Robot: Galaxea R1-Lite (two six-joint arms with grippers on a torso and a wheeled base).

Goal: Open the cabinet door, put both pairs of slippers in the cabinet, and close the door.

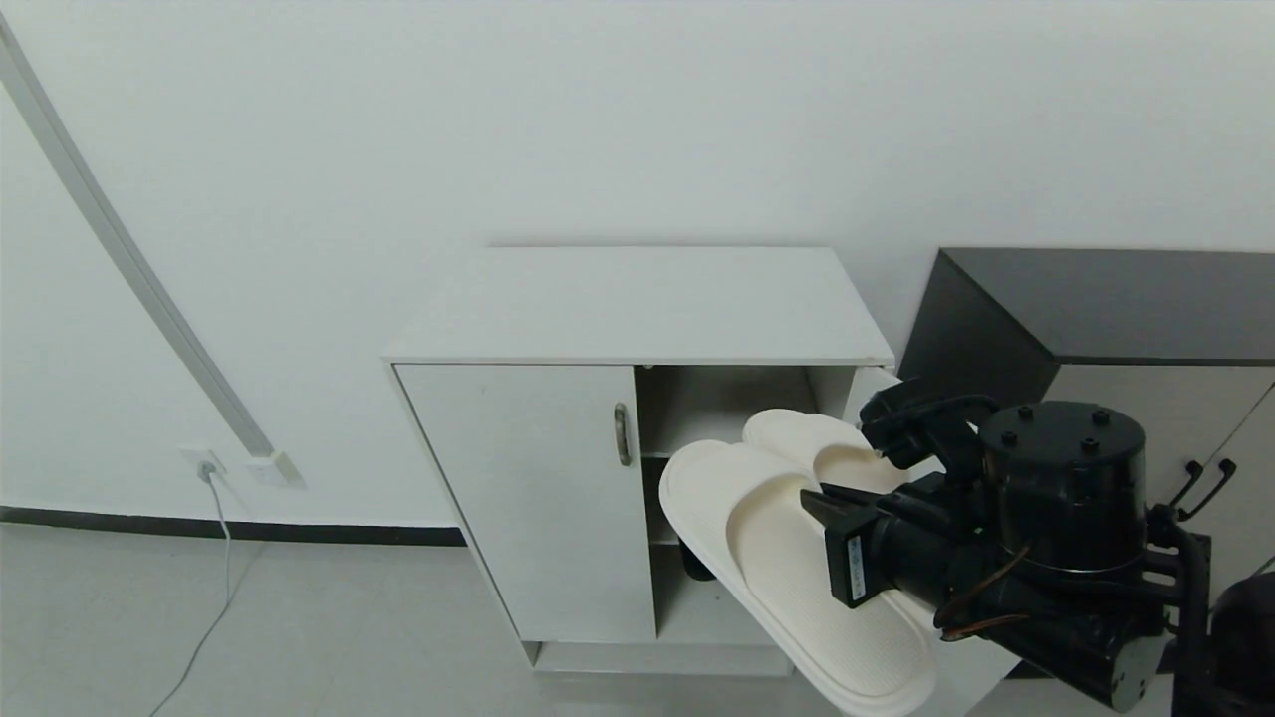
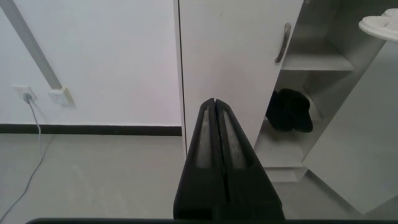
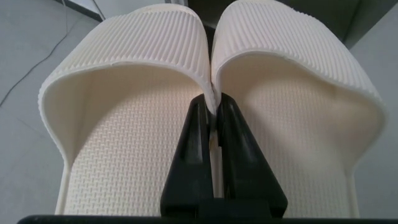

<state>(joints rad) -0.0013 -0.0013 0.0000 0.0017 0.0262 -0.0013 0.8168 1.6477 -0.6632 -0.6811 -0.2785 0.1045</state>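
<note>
Slippers (image 3: 124,124) sit clamped by adjoining inner edges between right jaws.

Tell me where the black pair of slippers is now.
In the left wrist view, the black slippers stand low inside the open right half of the cabinet, beside the closed left door.

no readable text, small label (image 1: 854,568) on right gripper (image 1: 815,506) illegible
</note>
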